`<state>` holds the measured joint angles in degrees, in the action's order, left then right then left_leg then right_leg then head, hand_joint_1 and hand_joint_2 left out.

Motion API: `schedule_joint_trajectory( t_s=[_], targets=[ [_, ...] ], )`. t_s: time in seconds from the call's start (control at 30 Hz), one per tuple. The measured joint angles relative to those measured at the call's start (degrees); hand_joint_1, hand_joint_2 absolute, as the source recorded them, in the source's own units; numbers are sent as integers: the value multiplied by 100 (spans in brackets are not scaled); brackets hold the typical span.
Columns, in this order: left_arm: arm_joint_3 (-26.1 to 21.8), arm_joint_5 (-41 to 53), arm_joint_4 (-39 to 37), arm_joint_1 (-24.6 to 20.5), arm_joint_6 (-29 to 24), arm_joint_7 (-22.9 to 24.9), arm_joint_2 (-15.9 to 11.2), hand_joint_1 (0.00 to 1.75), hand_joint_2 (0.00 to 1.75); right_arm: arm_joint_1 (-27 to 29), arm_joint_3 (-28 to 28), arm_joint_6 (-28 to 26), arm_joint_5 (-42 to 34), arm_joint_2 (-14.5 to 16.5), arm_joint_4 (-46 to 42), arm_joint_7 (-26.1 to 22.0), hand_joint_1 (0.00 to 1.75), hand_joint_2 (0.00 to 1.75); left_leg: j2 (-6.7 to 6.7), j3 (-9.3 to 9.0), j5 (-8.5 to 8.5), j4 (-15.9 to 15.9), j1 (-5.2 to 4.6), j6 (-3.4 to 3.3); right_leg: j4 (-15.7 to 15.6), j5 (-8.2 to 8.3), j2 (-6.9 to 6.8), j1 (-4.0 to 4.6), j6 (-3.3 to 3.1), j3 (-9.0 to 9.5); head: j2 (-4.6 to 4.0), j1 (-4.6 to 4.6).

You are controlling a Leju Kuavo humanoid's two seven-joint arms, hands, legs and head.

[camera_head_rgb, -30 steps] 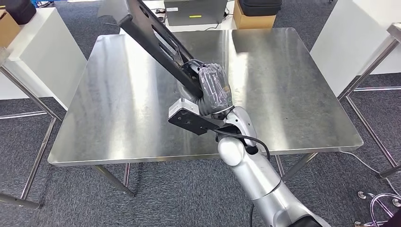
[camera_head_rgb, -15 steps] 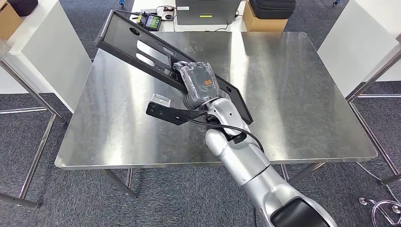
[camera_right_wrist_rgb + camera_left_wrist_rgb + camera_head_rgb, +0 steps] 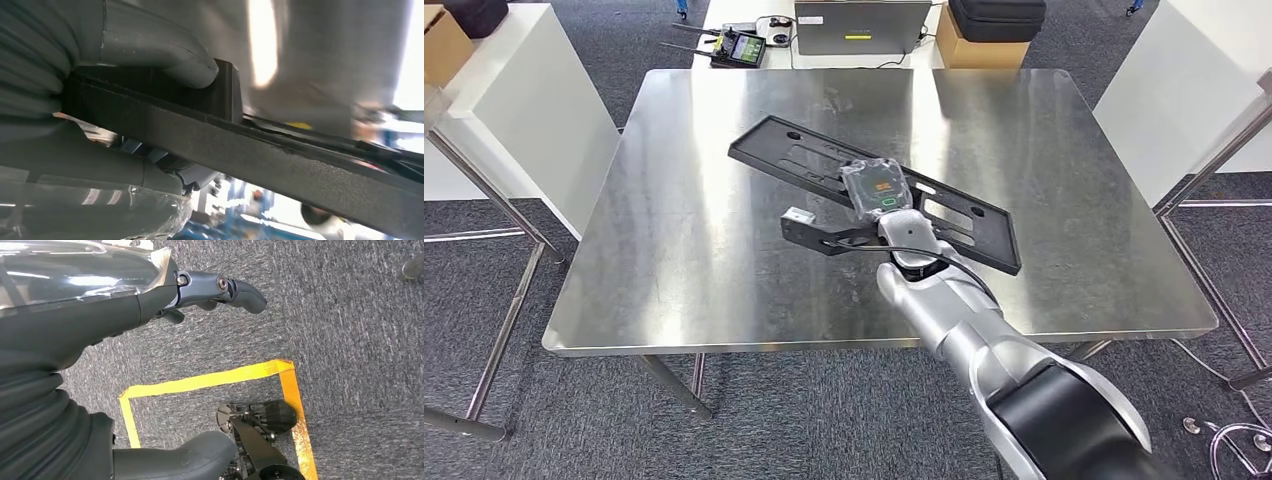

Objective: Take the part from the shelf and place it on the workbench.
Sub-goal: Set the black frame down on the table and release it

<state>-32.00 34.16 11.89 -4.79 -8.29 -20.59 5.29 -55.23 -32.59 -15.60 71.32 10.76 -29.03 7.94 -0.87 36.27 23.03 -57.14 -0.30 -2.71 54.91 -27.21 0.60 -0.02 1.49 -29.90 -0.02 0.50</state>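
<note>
the right hand is closed around the long black plastic panel, gripping it near the middle of its length. the right wrist view shows the thick thumb on one face of the panel and the other fingers under it. the panel lies almost flat and low over the steel table, running on both sides of the hand, one end away to the far left and the other end to the near right. i cannot tell if it is touching the table already or is just above it.

the step in hand seems to be the setting down. to do it well, the hand should lower the panel level, so both ends meet the steel together and no end knocks first, and it should let go only when the panel rests with its full length on the table. then the fingers below need to slide out without dragging the panel.

around the hand there is much free steel: the panel ends are well apart from the table edges on every side. behind the far edge, beyond the hand, stand a laptop and a cardboard box.

the left hand hangs over the grey carpet, holding nothing, with its fingers loosely apart.
</note>
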Motion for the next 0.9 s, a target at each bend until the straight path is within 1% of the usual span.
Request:
schedule_joint_trajectory(
  t_s=[0.23, 0.3, 0.37, 0.47, 0.63, 0.77, 0.9],
  targets=[
    [0, 15, 0, -25, 1, 1, 0, 0, 175, -72, 61, -13, 24, -97, 441, 17, 175, 175, 20, 1, 2, -1, 13, 2, 1, 3, 6, 1, 6, -6, 1, 1],
    [0, 28, 0, -26, 4, -2, 0, 0, 175, -81, 74, -22, 80, -112, 501, 108, 175, 175, 21, 1, 3, -1, 22, 3, 1, 2, 6, 1, 5, -9, 1, 2],
    [0, 55, 0, -29, 14, -10, 0, 0, 175, -82, 77, -43, 191, -165, 566, 297, 175, 175, 20, 0, 2, -1, 27, 4, 1, 1, 6, 2, 4, -15, 0, 2],
    [0, 94, 0, -35, 29, -17, 0, 0, 175, -69, 95, -79, 274, -342, 707, 515, 175, 175, 9, -1, 2, -1, 32, 4, 1, 0, 1, 2, 3, -24, 1, 1],
    [0, 145, 0, -45, -1, -20, -4, 0, 175, 51, 223, -111, 278, -674, 946, 678, 175, 175, 9, -1, 1, -1, 26, 4, 1, 3, 3, 2, 6, -4, 1, 1],
    [2, 231, 0, -85, -61, -35, -15, 0, 175, 139, 321, -178, 325, -856, 1065, 737, 0, 0, 18, -1, 1, -2, 23, 4, 1, 5, 7, 2, 7, -6, 0, 2],
    [3, 305, 2, -112, -118, -33, -17, 0, 175, 155, 433, -232, 400, -972, 1124, 755, 0, 0, 18, -1, 1, -2, 27, 4, 1, 4, 6, 2, 7, -5, 1, 2]
  ],
)
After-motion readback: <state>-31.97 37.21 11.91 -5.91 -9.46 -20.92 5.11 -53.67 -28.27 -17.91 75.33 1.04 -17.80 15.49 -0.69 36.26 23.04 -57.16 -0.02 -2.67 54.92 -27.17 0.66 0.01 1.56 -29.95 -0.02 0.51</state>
